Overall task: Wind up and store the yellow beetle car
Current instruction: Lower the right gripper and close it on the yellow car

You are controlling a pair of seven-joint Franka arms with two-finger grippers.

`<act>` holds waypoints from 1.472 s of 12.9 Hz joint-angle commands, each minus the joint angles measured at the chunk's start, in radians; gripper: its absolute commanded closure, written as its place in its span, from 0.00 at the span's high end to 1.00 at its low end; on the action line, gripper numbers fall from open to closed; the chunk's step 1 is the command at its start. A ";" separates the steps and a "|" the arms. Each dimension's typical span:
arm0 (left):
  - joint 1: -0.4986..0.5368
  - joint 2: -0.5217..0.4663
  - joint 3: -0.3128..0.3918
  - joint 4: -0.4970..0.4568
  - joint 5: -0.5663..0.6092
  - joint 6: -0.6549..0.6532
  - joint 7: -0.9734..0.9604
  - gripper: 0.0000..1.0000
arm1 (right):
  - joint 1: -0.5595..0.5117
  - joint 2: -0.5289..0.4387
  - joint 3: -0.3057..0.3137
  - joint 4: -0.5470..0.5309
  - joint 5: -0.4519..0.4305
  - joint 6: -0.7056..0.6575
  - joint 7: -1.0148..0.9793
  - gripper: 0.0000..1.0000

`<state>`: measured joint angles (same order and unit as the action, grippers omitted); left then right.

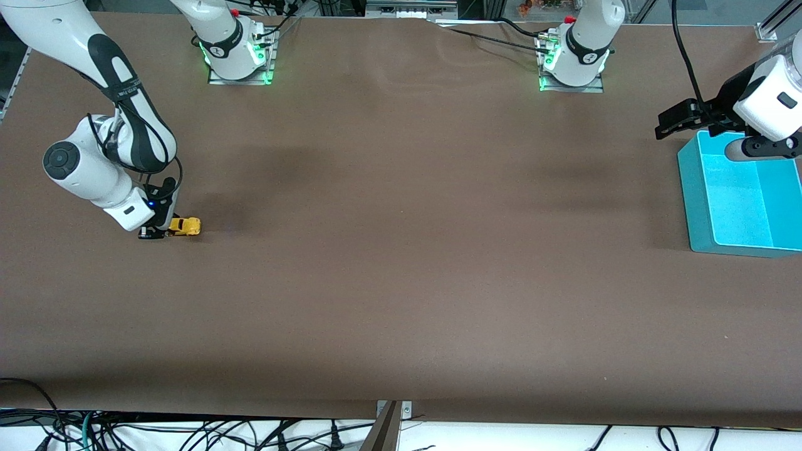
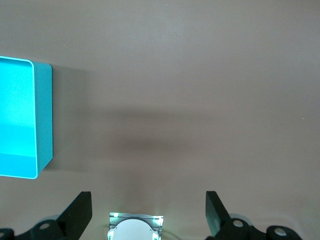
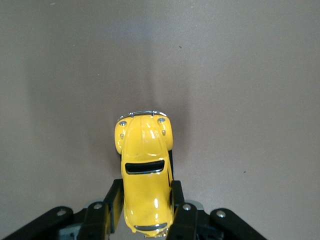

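The yellow beetle car [image 1: 185, 226] sits on the brown table toward the right arm's end. My right gripper [image 1: 164, 229] is low at the table and shut on the car's rear half. In the right wrist view the car [image 3: 144, 170] lies between the two black fingers [image 3: 114, 202], its nose pointing away from the wrist. My left gripper [image 1: 673, 120] is open and empty, held in the air beside the teal bin [image 1: 692, 207] at the left arm's end. In the left wrist view its two fingertips [image 2: 80, 212] stand wide apart.
The teal bin also shows in the left wrist view [image 2: 44, 120]; it holds nothing that I can see. Another arm's base [image 2: 135, 227] shows between the left fingers. Cables hang below the table's near edge.
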<state>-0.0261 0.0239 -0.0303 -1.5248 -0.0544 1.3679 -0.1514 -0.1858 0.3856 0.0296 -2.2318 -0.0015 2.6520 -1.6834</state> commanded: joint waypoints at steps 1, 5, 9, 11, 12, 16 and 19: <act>0.003 0.014 -0.005 0.032 0.021 -0.024 0.004 1.00 | -0.014 0.015 0.006 -0.014 0.000 0.013 -0.018 0.21; 0.003 0.014 -0.005 0.032 0.021 -0.024 0.004 1.00 | -0.020 0.025 0.006 -0.014 0.000 0.022 -0.031 0.17; 0.005 0.014 -0.005 0.032 0.021 -0.024 0.004 1.00 | -0.049 0.030 0.006 -0.015 0.000 0.025 -0.084 0.14; 0.005 0.014 -0.005 0.032 0.021 -0.024 0.004 1.00 | -0.078 0.032 0.006 -0.016 0.000 0.026 -0.128 0.13; 0.005 0.014 -0.005 0.032 0.021 -0.024 0.004 1.00 | -0.096 0.038 0.006 -0.016 0.000 0.026 -0.143 0.13; 0.005 0.014 -0.005 0.032 0.021 -0.024 0.004 1.00 | -0.162 0.058 0.006 -0.016 0.001 0.032 -0.217 0.13; 0.005 0.014 -0.005 0.032 0.021 -0.024 0.004 1.00 | -0.225 0.075 0.006 -0.014 0.001 0.034 -0.281 0.13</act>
<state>-0.0261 0.0239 -0.0301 -1.5248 -0.0544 1.3677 -0.1515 -0.3494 0.3951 0.0333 -2.2277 0.0014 2.6830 -1.8973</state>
